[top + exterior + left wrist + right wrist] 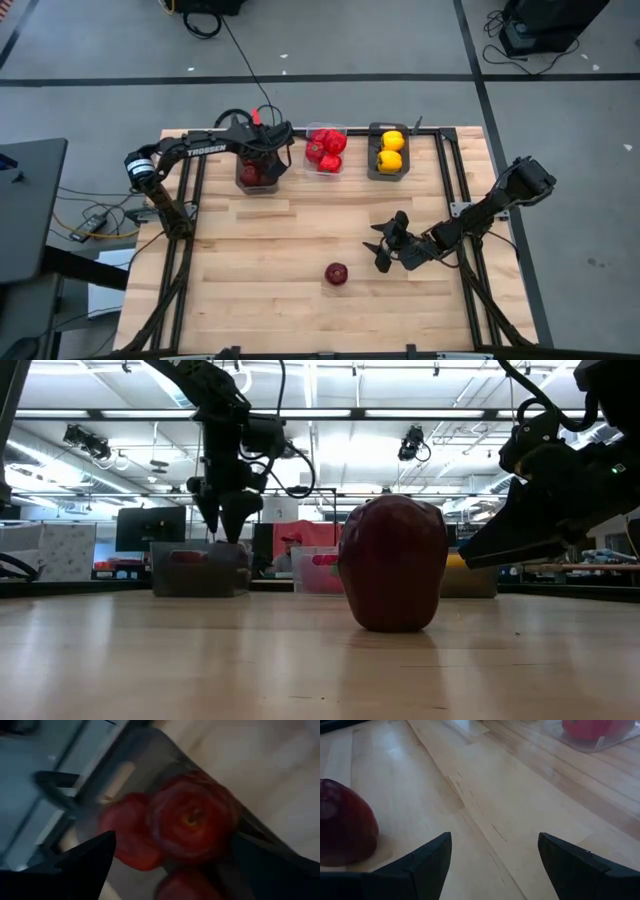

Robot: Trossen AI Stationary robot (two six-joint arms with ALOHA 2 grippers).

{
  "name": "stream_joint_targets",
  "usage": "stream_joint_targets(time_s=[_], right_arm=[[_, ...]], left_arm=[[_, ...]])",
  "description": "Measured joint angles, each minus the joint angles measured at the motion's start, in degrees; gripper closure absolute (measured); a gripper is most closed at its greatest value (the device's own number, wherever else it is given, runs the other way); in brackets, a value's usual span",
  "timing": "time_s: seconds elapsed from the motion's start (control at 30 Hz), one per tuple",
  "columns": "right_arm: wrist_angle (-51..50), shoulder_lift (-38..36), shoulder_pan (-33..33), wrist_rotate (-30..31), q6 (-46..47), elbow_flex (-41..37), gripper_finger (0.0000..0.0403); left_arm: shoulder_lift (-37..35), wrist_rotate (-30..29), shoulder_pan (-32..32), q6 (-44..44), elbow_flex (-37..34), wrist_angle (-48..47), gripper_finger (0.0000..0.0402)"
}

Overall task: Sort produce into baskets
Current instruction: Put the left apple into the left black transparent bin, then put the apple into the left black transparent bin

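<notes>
My left gripper [262, 158] hangs open, fingers down, over the left dark grey bin [243, 180]. That bin holds maroon apples [192, 822], which lie in the bin between and below the fingers, untouched. The clear bin [326, 150] holds red peppers. The right dark grey bin [372, 160] holds yellow peppers [389, 152]. One maroon apple [336, 273] rests on its base on the table; it also shows in the low view [393, 563]. My right gripper [384, 245] is open and low over the table, just right of this apple [342, 825], and touches nothing.
The three bins stand in a row along the table's far edge. Bare wooden tabletop [270, 260] lies between the bins and the near edge. Black frame rails [455, 180] run along the table's left and right sides.
</notes>
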Motion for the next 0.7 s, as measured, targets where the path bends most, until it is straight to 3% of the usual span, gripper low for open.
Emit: stream_joint_targets(time_s=[0.17,0.37,0.53,0.7], right_arm=[[0.0,0.0,0.0,-0.02,-0.31,0.0,0.0095],[-0.2,0.0,0.0,-0.06,0.04,0.0,0.0095],[-0.17,0.0,0.34,-1.21,2.03,-0.02,0.0095],[-0.32,0.0,2.4,-1.66,4.03,-0.02,0.0095]], left_arm=[[0.02,-5.6,0.0,-3.68,1.07,-3.26,0.0003],[-2.68,-6.46,-5.04,-4.32,5.37,-7.24,0.0004],[-7.19,-4.39,-14.36,-5.93,6.62,-6.8,0.0007],[-7.11,-1.19,-28.83,-9.16,6.6,1.05,0.0008]])
